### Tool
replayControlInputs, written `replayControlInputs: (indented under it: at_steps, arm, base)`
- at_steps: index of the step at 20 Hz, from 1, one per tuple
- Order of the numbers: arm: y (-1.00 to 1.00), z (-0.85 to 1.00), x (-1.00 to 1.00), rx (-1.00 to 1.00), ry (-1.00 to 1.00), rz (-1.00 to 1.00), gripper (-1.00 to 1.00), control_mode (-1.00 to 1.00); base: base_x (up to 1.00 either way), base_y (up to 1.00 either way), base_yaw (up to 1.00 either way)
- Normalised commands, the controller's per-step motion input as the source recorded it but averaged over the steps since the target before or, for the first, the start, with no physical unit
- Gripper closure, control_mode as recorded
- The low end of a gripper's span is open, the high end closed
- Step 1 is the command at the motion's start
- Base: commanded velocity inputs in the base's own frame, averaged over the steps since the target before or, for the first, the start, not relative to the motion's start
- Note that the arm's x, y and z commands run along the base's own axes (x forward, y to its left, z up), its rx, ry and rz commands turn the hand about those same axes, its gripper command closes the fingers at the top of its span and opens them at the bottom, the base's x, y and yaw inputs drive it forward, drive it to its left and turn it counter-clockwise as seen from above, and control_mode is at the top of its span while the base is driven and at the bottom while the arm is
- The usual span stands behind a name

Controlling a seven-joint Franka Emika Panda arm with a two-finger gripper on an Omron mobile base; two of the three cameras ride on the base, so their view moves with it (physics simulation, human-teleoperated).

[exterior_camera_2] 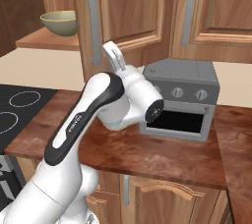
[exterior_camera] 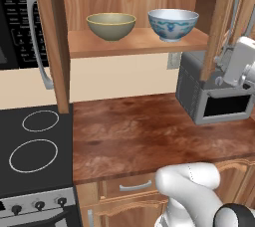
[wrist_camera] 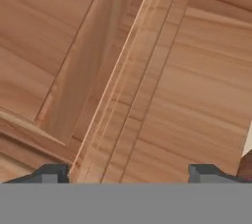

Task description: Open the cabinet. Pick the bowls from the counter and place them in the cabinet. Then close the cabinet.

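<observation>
I lose the white-and-blue bowl [exterior_camera: 172,24] behind the cabinet door [exterior_camera_2: 123,12] in the right base view; the microwave [exterior_camera: 12,17] is cropped left in the left base view.

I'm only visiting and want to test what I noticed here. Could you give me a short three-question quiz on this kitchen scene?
1. True or false: both bowls sit on the cabinet shelf.
2. Which bowl is on the left in the left base view: A olive-yellow bowl, B blue-and-white bowl?
3. What grey appliance stands on the counter?

Key: 1 true. 2 A. 3 a toaster oven.
</observation>
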Motion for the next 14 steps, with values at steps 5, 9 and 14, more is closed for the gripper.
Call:
replayControlInputs:
  at_steps: [5,9,14]
  arm:
    - [0.19,0.14,0.27,-0.06,0.26,-0.16,-1.00,-1.00]
    - [0.20,-0.09,0.52,0.00,0.12,-0.18,-1.00,-1.00]
    - [0.56,-0.52,0.92,-0.02,-0.29,-0.02,-1.00,-1.00]
  base:
    - [0.00,0.00,0.00]
    - [0.00,0.00,0.00]
    - [0.00,0.00,0.00]
